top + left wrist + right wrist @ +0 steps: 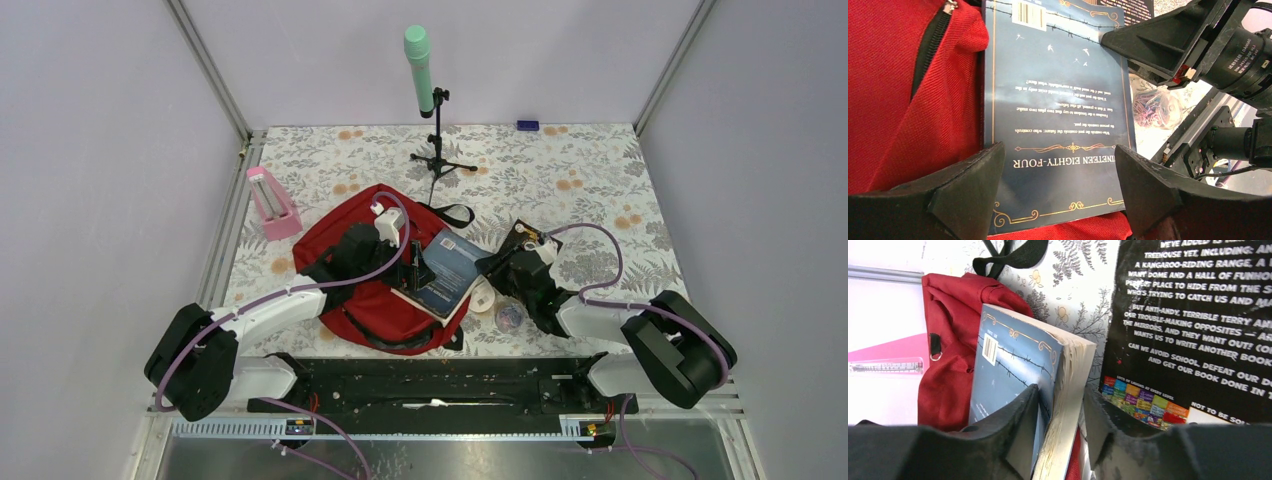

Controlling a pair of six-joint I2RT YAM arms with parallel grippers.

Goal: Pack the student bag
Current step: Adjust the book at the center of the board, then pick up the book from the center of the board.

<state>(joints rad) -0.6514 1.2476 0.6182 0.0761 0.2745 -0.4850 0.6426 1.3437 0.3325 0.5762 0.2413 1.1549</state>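
The red bag (345, 228) lies flat on the tabletop (600, 180), beneath the left end effector (1058, 170) and to its left. That end effector hangs wide open and empty over the blue book (1058, 90), which rests on the bag, likely waiting to steady it. The right end effector (1060, 395) straddles the book's page edge, half closed; we cannot tell if it pinches yet. A black book (1193, 315) crowds its far side, while the zip (928, 45) leaves room leftward.
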